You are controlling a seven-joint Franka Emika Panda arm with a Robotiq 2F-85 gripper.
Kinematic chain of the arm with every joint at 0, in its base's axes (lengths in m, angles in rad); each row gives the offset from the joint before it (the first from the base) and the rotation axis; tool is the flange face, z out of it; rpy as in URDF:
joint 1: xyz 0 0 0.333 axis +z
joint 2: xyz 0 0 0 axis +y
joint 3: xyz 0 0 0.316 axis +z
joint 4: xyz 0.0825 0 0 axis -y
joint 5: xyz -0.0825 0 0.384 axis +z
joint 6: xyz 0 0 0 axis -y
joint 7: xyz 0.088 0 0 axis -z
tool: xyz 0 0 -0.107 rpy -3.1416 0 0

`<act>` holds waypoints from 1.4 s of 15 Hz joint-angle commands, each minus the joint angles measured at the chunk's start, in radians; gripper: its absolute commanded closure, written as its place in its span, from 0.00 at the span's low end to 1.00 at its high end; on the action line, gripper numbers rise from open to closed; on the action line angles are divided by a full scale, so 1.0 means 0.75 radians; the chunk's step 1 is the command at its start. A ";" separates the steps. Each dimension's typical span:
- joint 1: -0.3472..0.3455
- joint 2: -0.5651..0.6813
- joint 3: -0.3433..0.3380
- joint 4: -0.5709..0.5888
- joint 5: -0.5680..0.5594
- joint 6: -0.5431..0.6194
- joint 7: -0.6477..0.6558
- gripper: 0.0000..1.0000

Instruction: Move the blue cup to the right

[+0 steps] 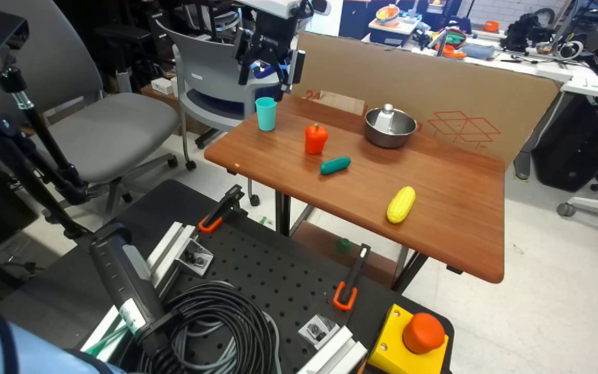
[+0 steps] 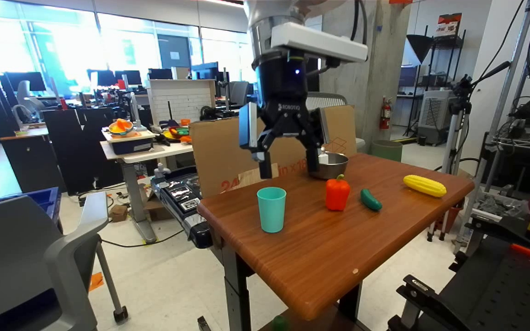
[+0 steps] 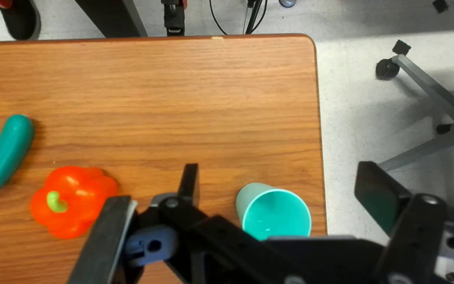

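End effector (image 3: pixel 277 175) wide above blue cup (image 3: pixel 276 217), yellow corn (image 1: pixel 401 204) in both exterior views only

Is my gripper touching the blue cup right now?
Apart. In an exterior view, the open gripper hangs higher than the blue cup, with a clear gap between its fingertips and the cup.

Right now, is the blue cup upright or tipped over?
Upright: the blue cup stands on its base, rim upward, in both exterior views.
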 commanded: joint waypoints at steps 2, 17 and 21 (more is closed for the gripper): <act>0.036 0.149 -0.018 0.223 -0.029 -0.119 0.061 0.00; 0.041 0.271 -0.102 0.444 -0.091 -0.372 0.185 0.00; 0.040 0.334 -0.112 0.469 -0.109 -0.392 0.215 0.00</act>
